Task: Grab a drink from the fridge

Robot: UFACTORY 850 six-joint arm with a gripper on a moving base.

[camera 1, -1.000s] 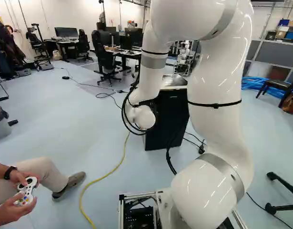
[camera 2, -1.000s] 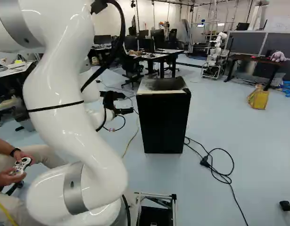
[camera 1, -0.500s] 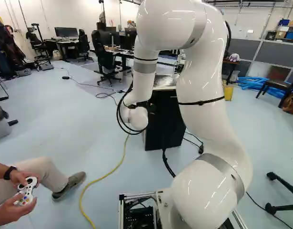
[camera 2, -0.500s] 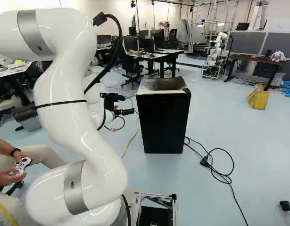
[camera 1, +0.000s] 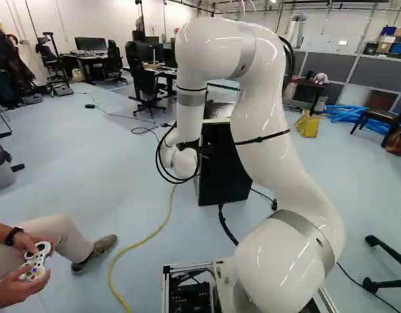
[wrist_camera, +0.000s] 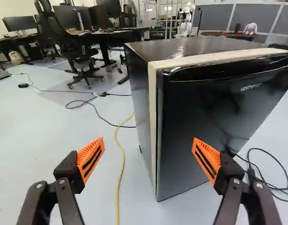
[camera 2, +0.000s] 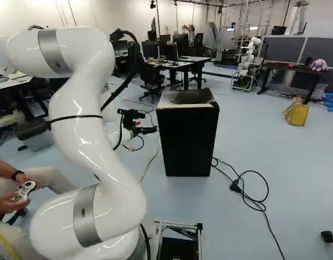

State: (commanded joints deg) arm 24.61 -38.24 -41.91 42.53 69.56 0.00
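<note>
In the right base view my gripper [camera 2: 151, 130] is just left of the black fridge [camera 2: 188, 142], near the upper part of its side. Seen from the wrist, the gripper [wrist_camera: 149, 157] stands wide open, its two orange pads apart with nothing held. The fridge [wrist_camera: 204, 117] stands upright ahead, its door shut, with a pale strip along the door's edge. That front vertical edge lies ahead of the space between the fingers. One finger overlaps the door in this view; the other is over the floor beside the fridge. No drink is visible.
A yellow cable [wrist_camera: 119, 173] runs along the floor beside the fridge, and black cables [camera 2: 253, 200] lie on its other side. A seated person's hands hold a controller [camera 1: 36, 261] left of the base. Desks and another robot [camera 2: 246, 65] stand behind.
The arm's upper part has swung back and leftward in the left base view; in the right base view the gripper has shifted slightly right and down. Base and fridge have stayed put.
</note>
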